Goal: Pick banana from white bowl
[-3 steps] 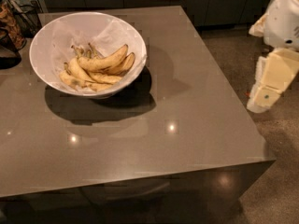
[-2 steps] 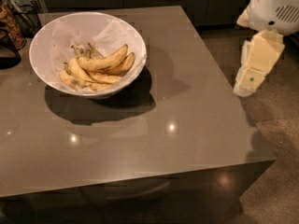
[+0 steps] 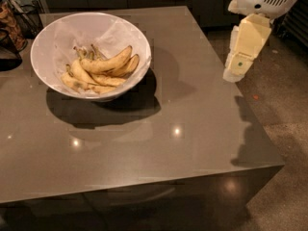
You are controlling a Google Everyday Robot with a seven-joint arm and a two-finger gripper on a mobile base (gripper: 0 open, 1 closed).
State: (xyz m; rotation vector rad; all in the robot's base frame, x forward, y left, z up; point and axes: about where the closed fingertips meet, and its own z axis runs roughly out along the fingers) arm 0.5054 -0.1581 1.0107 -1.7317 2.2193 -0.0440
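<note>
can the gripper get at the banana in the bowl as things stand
Probably yes: the gripper hangs beside the table, well right of the bowl, but the banana lies uncovered atop the other bananas.

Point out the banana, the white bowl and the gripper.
banana (image 3: 107, 63): camera view, mid-body.
white bowl (image 3: 32, 54): camera view, left rim.
gripper (image 3: 234, 70): camera view, lower tip, by the table (image 3: 192, 105) right edge.

Open table (image 3: 192, 95) between gripper (image 3: 235, 71) and bowl (image 3: 50, 40)
</note>
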